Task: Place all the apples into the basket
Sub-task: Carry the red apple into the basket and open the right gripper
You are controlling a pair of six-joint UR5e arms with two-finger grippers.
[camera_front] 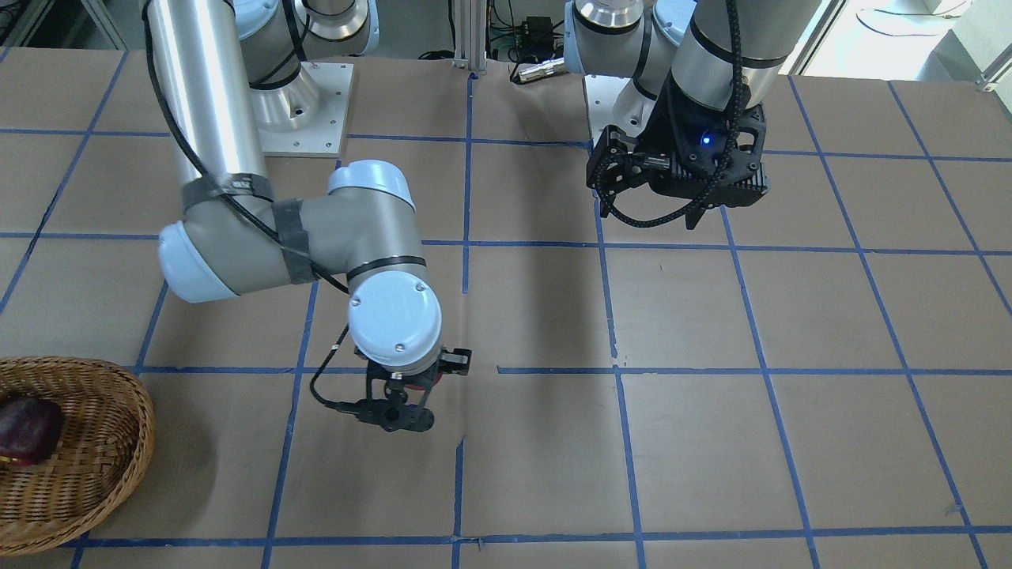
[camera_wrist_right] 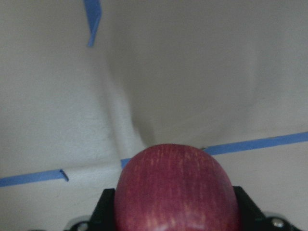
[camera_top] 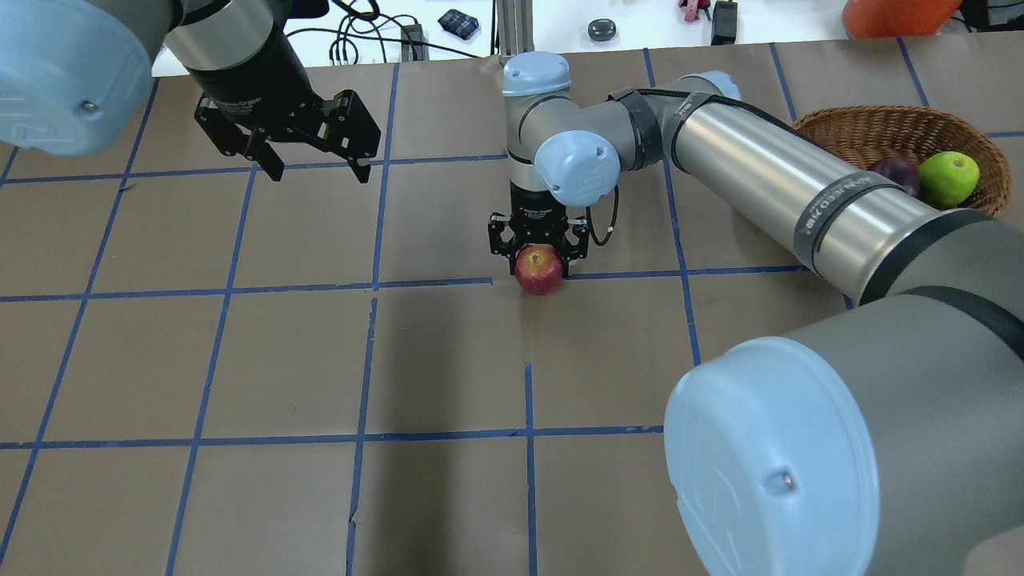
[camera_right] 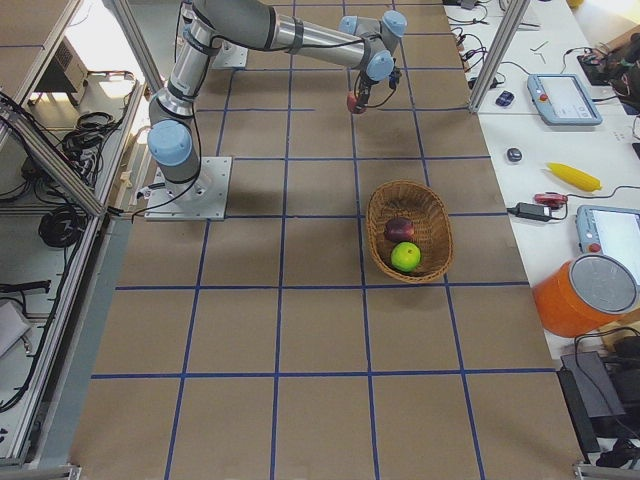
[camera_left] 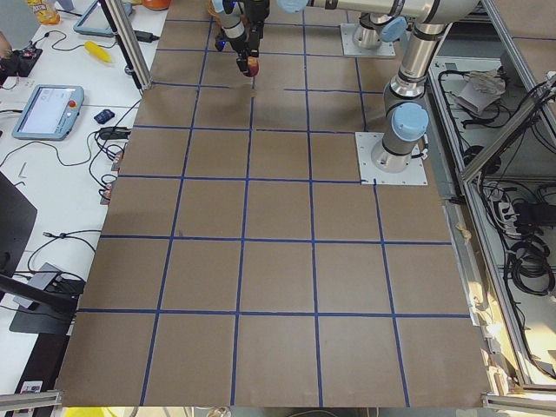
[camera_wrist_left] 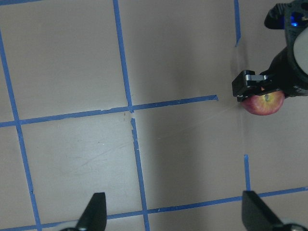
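The red apple with a yellowish blush [camera_top: 539, 270] sits at the table's middle between the fingers of my right gripper [camera_top: 539, 261], which is shut on it well clear of the paper. It fills the bottom of the right wrist view [camera_wrist_right: 177, 187] and also shows in the left wrist view [camera_wrist_left: 262, 102]. The wicker basket [camera_top: 864, 128] at my far right holds the green apple [camera_top: 949, 178] and the purplish-red apple [camera_top: 898, 172]. My left gripper [camera_top: 320, 164] is open and empty, high above the table's left half.
The table is brown paper with a blue tape grid [camera_top: 372, 284]. The basket's rim [camera_front: 118, 379] is at the front-facing view's lower left. Cables and small devices [camera_top: 458, 22] lie on the white bench beyond the far edge.
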